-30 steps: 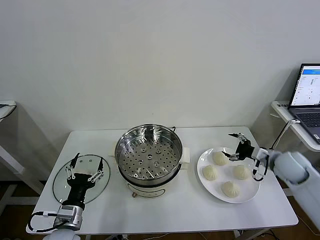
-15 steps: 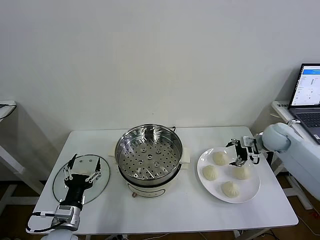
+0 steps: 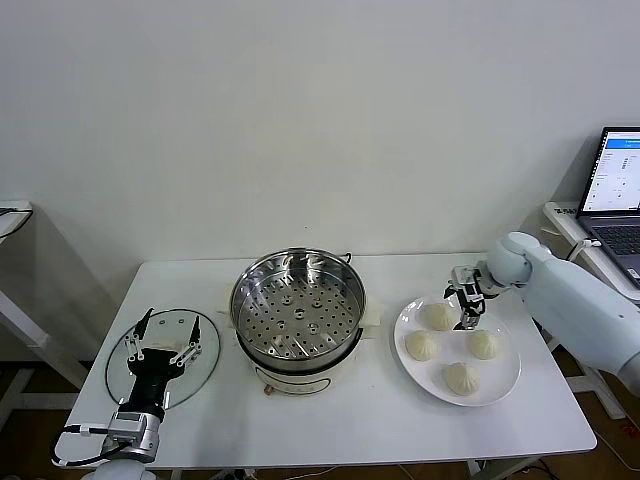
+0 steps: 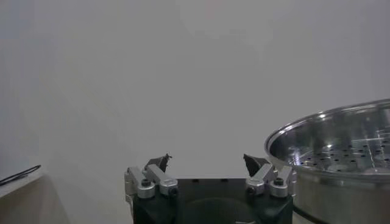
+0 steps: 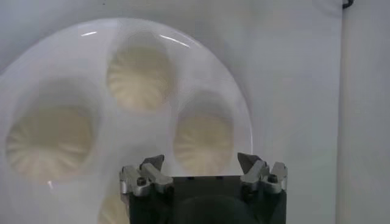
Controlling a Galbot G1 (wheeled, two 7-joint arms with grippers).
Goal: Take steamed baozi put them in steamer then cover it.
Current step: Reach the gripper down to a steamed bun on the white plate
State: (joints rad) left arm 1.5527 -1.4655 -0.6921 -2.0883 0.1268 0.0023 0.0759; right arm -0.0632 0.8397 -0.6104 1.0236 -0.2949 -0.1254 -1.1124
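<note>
Steel steamer (image 3: 298, 318): mid-surface, uncovered; perforated tray bare; its rim also shows in the left wrist view.
White surface (image 3: 350, 420): carries the steamer, a plate and a lid.
Plate (image 3: 502, 386): white, to the robot's right of the steamer, holding all four buns.
Steamed baozi (image 3: 422, 345): four cream domes on the plate, close together but apart; none in the steamer.
Right hand (image 3: 468, 303): above the far part of the plate, between the two farther buns, pointing down; fingers spread wide, nothing between them. From its wrist camera the nearest bun (image 5: 204, 140) lies below the gap between the fingertips.
Left hand (image 3: 161, 344): over the glass lid (image 3: 205, 352) lying flat at the robot's left end of the surface; fingers wide, empty.
Laptop (image 3: 615, 195): open on a side stand to the right.
</note>
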